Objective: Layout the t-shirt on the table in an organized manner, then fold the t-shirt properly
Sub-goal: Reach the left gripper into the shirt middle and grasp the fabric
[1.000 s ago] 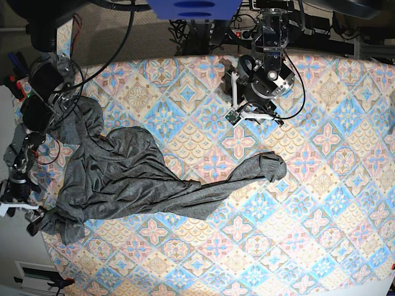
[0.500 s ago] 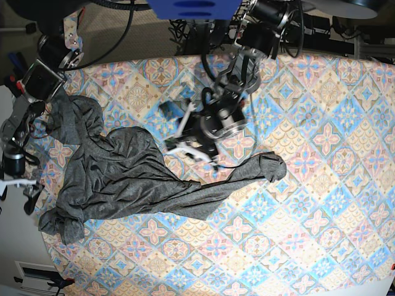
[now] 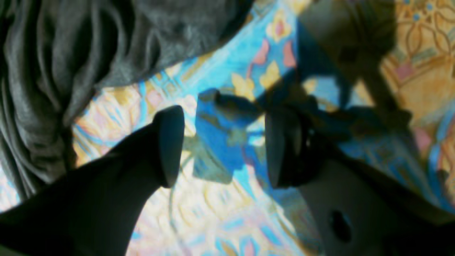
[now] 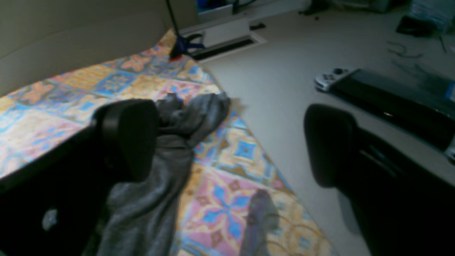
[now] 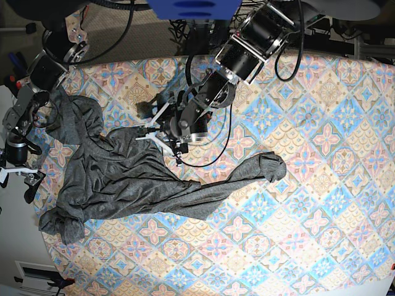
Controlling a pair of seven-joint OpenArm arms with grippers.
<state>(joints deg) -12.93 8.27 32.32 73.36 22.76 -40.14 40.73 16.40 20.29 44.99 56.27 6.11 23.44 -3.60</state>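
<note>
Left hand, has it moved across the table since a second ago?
Yes. The left hand has swung left across the table toward the t-shirt, now near its upper edge.

You see pale grey table top beyond the patterned edge, a white slotted fitting [image 4: 227, 37], a game controller [image 4: 332, 76] beside a long black case [image 4: 394, 97], tangled dark cables [image 5: 185, 28] behind.

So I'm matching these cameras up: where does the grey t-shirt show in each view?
Base: the t-shirt sprawls crumpled across the table's left half.
Left wrist: its folds fill the upper left.
Right wrist: a bunched end lies left of centre, near the cloth's edge.
Shared landmark: the pastel tile-patterned cloth.
</note>
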